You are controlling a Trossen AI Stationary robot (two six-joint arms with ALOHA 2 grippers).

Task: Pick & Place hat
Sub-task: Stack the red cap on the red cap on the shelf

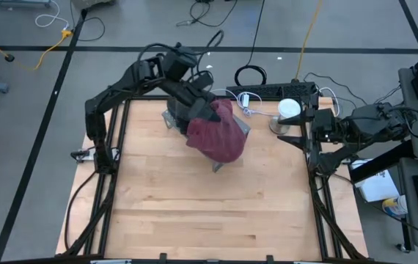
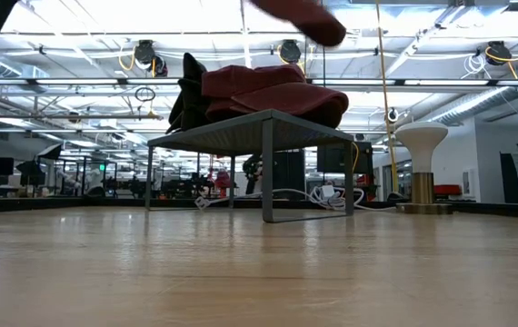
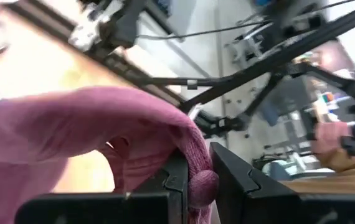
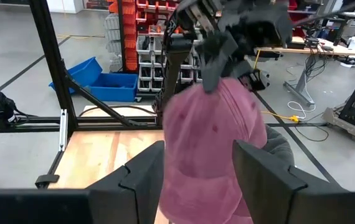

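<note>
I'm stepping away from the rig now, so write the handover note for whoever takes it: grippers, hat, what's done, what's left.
Left gripper: shut on the hat's fabric, holding it above the grey stand at the table's far side.
Right gripper: open, parked at the table's right edge, facing the hat, not touching it.
Hat: dark red, hanging from the left gripper in the air above the stand.
White hat form: bare, to the right of the stand.
Done: hat grasped.
Left: carry it to its place, which may be the form, and release.
</note>
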